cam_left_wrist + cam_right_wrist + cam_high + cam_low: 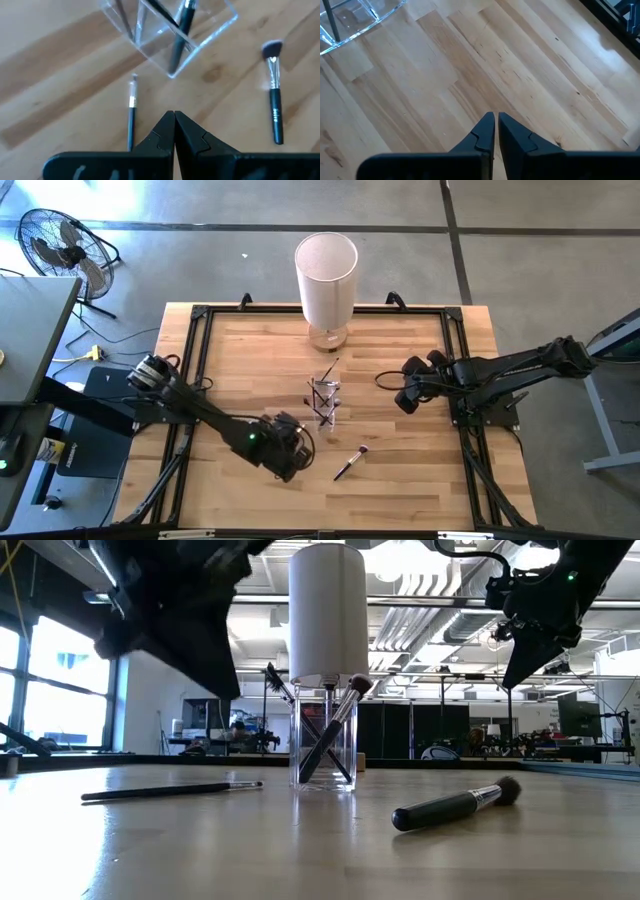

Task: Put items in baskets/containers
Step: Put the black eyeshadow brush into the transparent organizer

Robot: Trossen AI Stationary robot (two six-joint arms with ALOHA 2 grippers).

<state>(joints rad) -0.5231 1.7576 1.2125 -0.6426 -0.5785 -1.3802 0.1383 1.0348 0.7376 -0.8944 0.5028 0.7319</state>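
A small clear cup (323,402) stands mid-table with several thin brushes leaning in it; it also shows in the low view (323,745). A thin dark brush (131,114) lies flat on the wood near the cup. A thicker black brush with a dark tuft (350,463) lies flat nearer the front edge. My left gripper (174,117) is shut and empty, raised over the table just short of the cup, the thin brush beside it. My right gripper (495,120) is shut and empty above bare wood to the right of the cup (350,20).
A tall white cylinder (326,275) stands at the table's far edge behind the cup. A black frame (200,315) runs round the tabletop. Bare wood lies at the front and on both sides of the cup.
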